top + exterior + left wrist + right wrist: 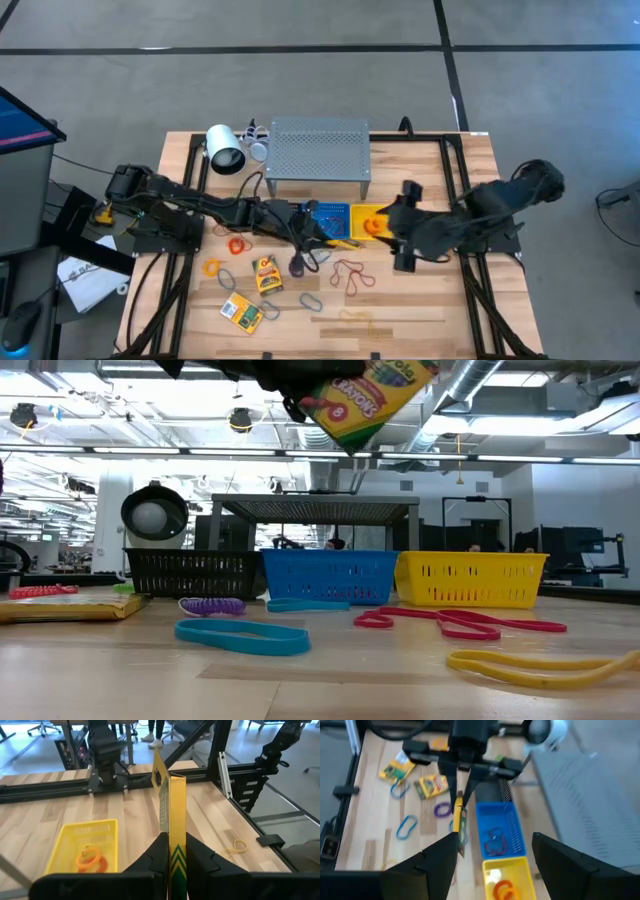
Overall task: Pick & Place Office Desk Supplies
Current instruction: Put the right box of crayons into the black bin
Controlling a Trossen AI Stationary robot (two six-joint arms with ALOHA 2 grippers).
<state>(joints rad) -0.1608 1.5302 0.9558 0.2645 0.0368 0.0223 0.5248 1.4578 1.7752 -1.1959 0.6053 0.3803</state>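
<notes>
Wooden tabletop [420, 320] carries three small baskets at frame centre. Left pincer [172, 851] is clamped on the crayon pack [172, 810] above them; right pincer [490, 850] stands apart. Better lower the pack before releasing.

The light is bright and even, from ceiling lamps [240, 418] at 12 o'clock in the low view. Shadows on the table [420, 310] are soft. The right wrist view is blurred; its near fingers [435, 862] are unsharp.
</notes>
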